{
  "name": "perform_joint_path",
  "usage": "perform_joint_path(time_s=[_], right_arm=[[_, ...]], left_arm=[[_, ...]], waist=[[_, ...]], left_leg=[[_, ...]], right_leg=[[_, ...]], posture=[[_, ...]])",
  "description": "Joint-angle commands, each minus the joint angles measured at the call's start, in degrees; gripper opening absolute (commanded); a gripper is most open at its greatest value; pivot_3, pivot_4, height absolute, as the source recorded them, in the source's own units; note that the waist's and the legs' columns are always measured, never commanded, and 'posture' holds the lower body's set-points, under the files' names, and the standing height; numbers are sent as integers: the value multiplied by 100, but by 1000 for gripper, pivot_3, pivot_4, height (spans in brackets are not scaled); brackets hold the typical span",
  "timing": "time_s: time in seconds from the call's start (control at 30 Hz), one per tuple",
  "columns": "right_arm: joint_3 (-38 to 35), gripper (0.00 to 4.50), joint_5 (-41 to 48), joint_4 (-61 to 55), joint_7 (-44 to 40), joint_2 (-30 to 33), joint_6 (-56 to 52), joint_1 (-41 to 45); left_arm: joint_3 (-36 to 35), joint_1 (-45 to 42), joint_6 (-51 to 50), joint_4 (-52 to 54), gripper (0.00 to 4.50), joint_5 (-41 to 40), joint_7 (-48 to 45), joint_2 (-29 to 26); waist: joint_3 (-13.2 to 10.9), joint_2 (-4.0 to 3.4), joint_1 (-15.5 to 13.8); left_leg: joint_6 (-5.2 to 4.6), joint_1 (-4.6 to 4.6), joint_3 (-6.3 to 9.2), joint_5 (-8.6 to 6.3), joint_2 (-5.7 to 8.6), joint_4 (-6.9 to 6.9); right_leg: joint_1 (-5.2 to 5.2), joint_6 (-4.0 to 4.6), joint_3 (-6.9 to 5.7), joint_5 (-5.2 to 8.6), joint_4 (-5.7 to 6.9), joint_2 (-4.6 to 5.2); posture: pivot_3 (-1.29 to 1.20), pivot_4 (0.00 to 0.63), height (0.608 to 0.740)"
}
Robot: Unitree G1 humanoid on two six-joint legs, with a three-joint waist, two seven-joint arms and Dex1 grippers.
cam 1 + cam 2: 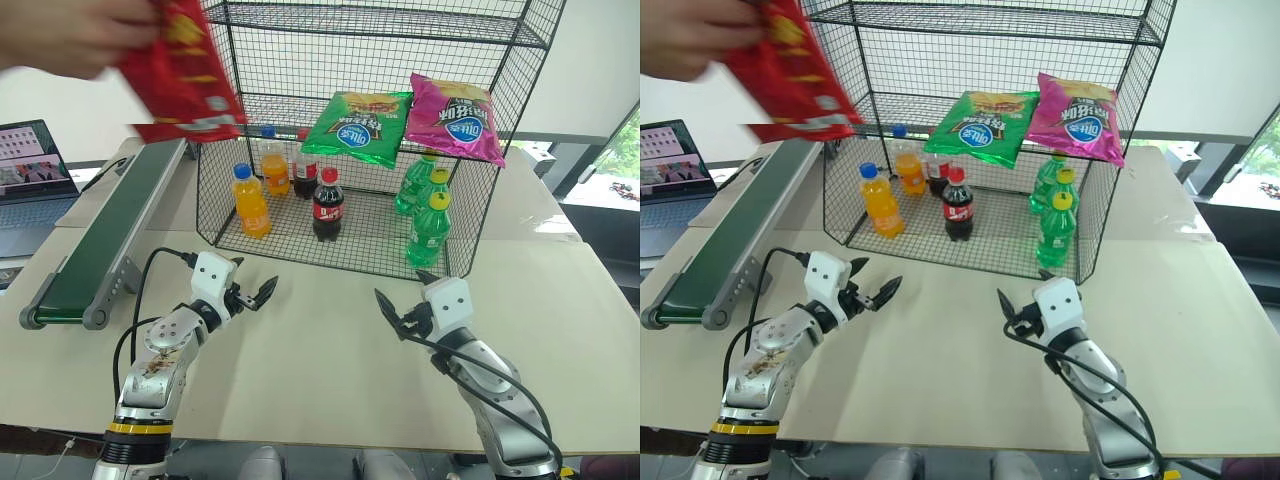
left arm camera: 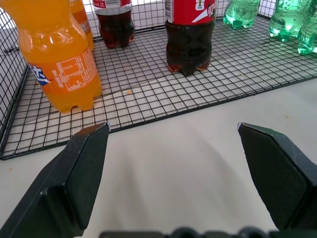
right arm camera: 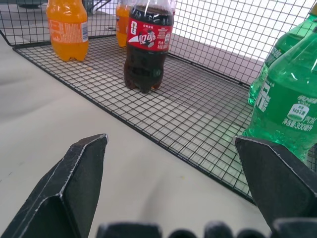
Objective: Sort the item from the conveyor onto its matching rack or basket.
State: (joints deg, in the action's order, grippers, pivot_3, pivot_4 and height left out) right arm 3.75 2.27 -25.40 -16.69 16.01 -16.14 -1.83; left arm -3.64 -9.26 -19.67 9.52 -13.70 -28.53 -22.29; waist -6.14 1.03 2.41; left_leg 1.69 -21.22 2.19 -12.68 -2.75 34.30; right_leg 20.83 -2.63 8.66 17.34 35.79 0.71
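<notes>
Left tool [image 1: 258, 296] and right tool [image 1: 392, 310]: black two-finger jaws, both spread wide and holding nothing, hovering over bare pale bench [image 1: 320, 370] near the rack's front edge, with open surface between them and ahead to the rack. Rack [image 1: 470, 190]: tall black wire-mesh unit at the bench's middle; mesh-walled lower tier holds two orange soda bottles [image 1: 250, 202], two dark cola bottles [image 1: 327, 206] with red labels, and green bottles [image 1: 428, 228] at its right side. Middle mesh shelf carries a glossy green bag [image 1: 358, 127] and a magenta bag [image 1: 456, 118], each with a blue oval logo. Conveyor [image 1: 110, 235]: dark green belt in grey frame along the bench's left edge. Red chip bag [image 1: 180, 70]: crinkled foil, yellow graphics, held by a person's hand [image 1: 70, 35] above the conveyor's far end. Laptop [image 1: 35, 170] left of the conveyor.
</notes>
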Motion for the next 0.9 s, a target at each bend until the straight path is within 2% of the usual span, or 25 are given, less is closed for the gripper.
perform_joint_path(time_s=[0.03,0.9], right_arm=[[-6,4500,8,-100,16,-41,106,110],[-71,4500,45,-301,-64,62,-50,-40]], left_arm=[[-162,25,-5,321,4409,-87,41,-65],[-236,327,88,468,4409,-387,-63,33]], waist=[[0,0,3],[0,1,3]], left_leg=[[0,0,0,0,0,0],[0,0,0,0,0,0]], right_leg=[[0,0,0,0,0,0],[0,0,0,0,0,0]], posture=[[0,150,738],[0,150,738]])
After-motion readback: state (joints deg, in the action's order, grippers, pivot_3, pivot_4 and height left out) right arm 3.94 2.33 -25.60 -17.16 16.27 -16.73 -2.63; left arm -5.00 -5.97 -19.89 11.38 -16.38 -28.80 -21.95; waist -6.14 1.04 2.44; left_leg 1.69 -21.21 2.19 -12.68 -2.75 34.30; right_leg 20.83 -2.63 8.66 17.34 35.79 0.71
